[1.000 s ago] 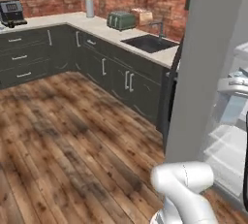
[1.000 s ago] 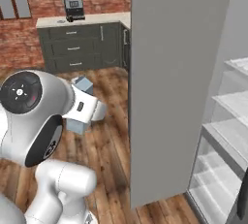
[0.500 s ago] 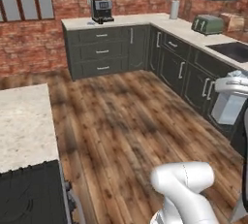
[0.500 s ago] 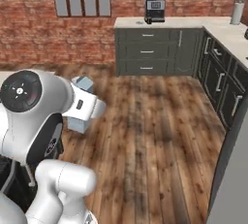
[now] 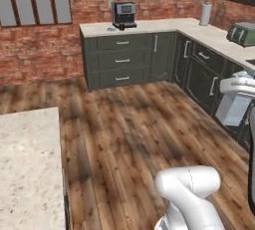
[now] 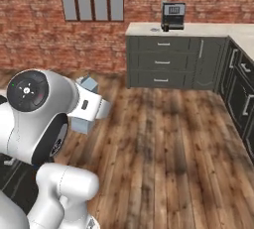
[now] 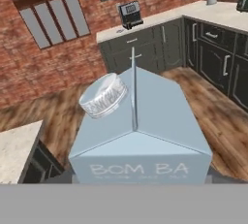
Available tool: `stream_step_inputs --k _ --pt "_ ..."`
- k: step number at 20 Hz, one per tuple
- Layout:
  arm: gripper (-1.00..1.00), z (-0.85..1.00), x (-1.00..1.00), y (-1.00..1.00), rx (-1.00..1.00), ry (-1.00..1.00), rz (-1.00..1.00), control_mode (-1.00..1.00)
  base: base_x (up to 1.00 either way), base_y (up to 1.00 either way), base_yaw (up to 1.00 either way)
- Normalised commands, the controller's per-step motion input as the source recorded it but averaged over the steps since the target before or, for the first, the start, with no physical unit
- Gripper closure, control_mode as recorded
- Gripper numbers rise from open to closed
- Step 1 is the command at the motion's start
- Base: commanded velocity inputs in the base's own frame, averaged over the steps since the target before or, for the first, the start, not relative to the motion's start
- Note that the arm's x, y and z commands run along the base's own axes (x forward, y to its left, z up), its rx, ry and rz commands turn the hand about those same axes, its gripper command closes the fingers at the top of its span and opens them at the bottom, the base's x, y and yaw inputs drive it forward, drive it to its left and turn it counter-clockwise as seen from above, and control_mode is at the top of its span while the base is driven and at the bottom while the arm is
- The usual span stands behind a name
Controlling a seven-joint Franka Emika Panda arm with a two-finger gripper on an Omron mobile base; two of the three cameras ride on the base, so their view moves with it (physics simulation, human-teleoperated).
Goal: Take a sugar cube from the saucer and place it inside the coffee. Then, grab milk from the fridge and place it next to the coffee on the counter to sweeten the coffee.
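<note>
Left base view, lower left: near corner of the counter (image 5: 27,169). Upper centre: coffee machine (image 5: 123,15) on the far counter. Right edge: milk carton (image 5: 234,105) carried at the gripper (image 5: 238,82). Right base view, left of centre: the carton (image 6: 85,105) against the wrist. Hand view, centre: the carton (image 7: 145,131), round cap (image 7: 103,95) up; fingers hidden, apparently clamped on the carton.

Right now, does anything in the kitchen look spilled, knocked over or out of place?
Nothing stands out. The milk sits upright in the hand view, cap on, with no drips. The coffee machine stands square on the counter, and the wood floor shows no spill.
</note>
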Motion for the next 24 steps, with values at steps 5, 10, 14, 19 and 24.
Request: stream_step_inputs --k 5,10,14,19,24 --pt "1.0 0.0 0.0 0.0 0.0 0.0 0.0 1.0 1.0 -0.36 0.11" --pt "1.0 0.0 0.0 0.0 0.0 0.0 0.0 1.0 1.0 -0.4 0.09" --pt "1.0 0.0 0.0 0.0 0.0 0.0 0.0 1.0 1.0 -0.33 0.08" --pt "1.0 0.0 0.0 0.0 0.0 0.0 0.0 1.0 1.0 -0.33 0.08" --pt "1.0 0.0 0.0 0.0 0.0 0.0 0.0 1.0 1.0 -0.43 0.09"
